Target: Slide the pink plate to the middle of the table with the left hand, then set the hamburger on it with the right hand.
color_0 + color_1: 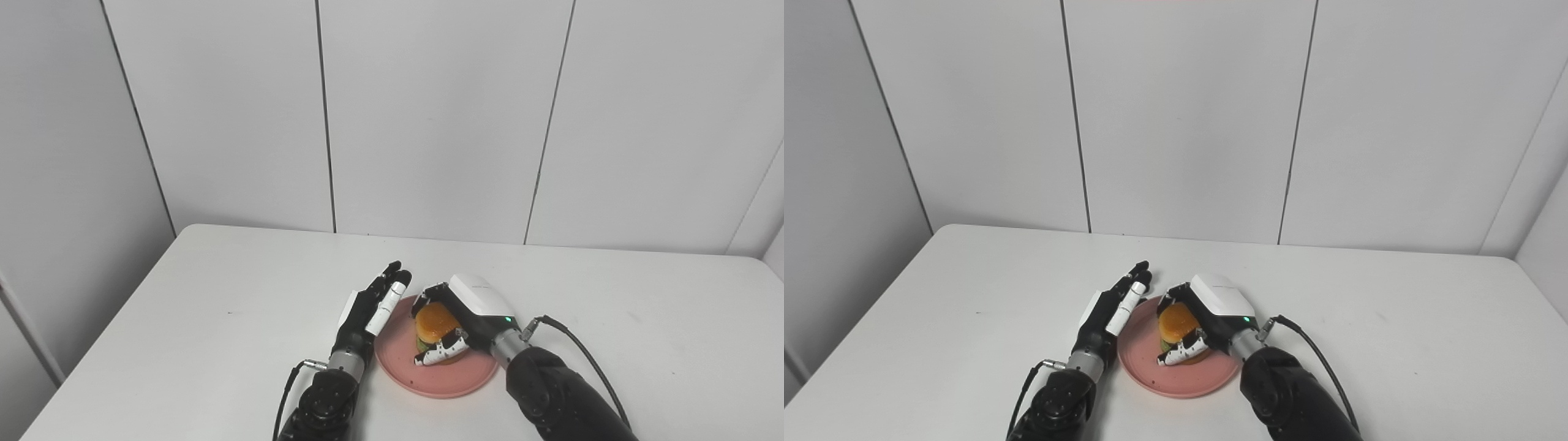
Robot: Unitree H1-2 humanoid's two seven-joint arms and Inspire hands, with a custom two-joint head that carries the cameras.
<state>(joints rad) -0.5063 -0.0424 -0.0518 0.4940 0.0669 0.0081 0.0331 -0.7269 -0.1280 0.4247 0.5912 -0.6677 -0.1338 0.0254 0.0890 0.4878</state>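
The pink plate lies on the white table near the front middle. The hamburger, orange bun on top with green below, stands on the plate. My right hand is shut on the hamburger, fingers at its far side and thumb at its near side. My left hand is open, fingers straight and pointing away, set edge-on against the plate's left rim. In the right eye view the plate, hamburger, right hand and left hand show the same.
A black cable loops from my right wrist over the table. Grey wall panels rise behind the table's far edge. Bare tabletop lies to the left, right and far side of the plate.
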